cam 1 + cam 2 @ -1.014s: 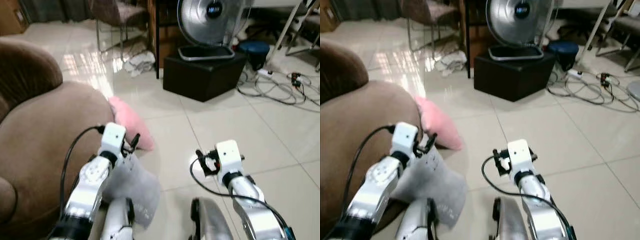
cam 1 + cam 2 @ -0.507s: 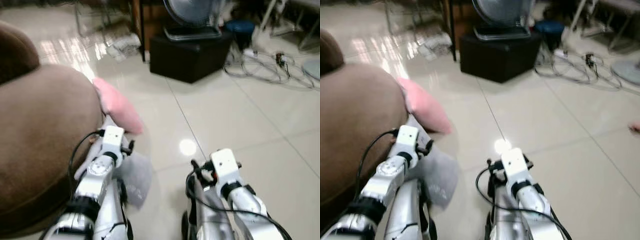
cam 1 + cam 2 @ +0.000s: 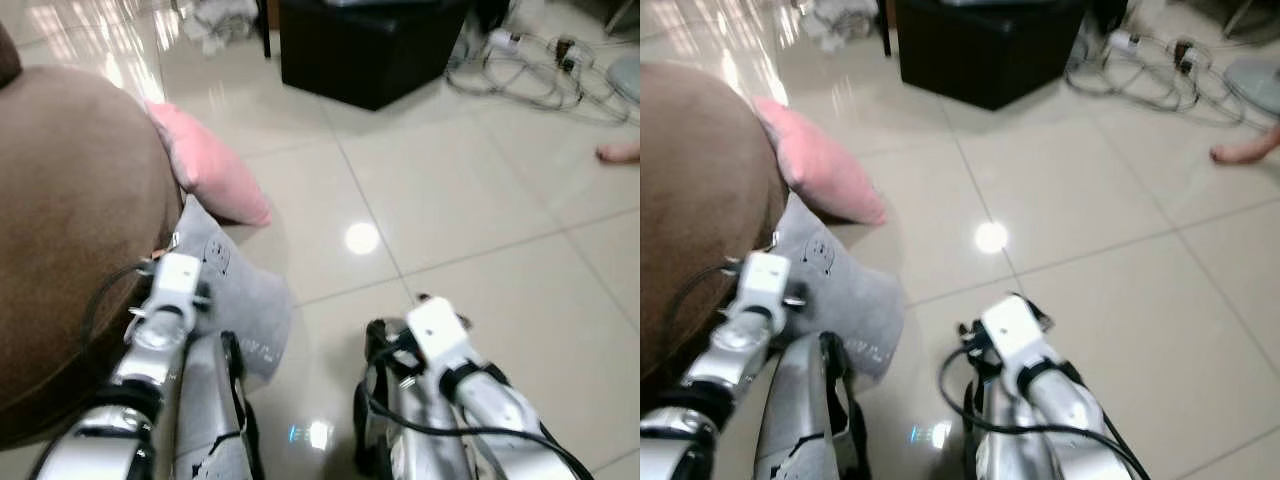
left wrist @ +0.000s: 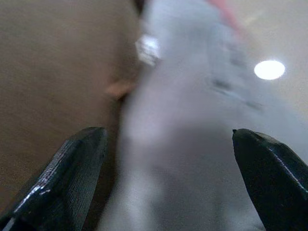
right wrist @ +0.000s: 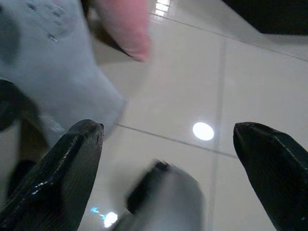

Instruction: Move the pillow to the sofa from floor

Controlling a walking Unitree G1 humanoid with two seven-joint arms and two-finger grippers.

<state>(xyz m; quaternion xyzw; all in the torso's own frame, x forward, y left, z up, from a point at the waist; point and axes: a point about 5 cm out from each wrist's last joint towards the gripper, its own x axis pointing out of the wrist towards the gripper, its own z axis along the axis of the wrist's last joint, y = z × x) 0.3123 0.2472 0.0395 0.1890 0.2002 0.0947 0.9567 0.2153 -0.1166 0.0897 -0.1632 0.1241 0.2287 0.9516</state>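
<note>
We have the grey pillow (image 3: pixel 235 295) down on the tiled floor (image 3: pixel 470 200), propped against the side of the brown sofa (image 3: pixel 70 230), with some small dark printing on its cover. Just behind it a pink pillow (image 3: pixel 205 170) leans on the same sofa side, its lower corner touching the floor.

Our left gripper (image 4: pixel 166 178) sits right over the grey pillow, at the seam where pillow meets sofa. In the left wrist view its two black fingers (image 4: pixel 72 178) stand wide apart, the grey cover filling the gap between them and brown upholstery off to one side; nothing is clamped. From the head camera we see the left wrist's white housing (image 3: pixel 178 277) resting level with the pillow's upper edge, a black cable looping back from it.

Our right gripper (image 5: pixel 168 168) hangs higher and nearer the body, over bare tile, well apart from both pillows. Its fingers (image 5: pixel 57 178) are spread wide too and carry nothing; the right wrist view looks past them to the grey pillow, the pink one and a bright light spot on the tile.

Farther out, a black box (image 3: pixel 365 45) stands on the floor, a tangle of cables (image 3: pixel 530 70) lies beside it, and a person's foot (image 3: pixel 622 152) shows at the right edge.
</note>
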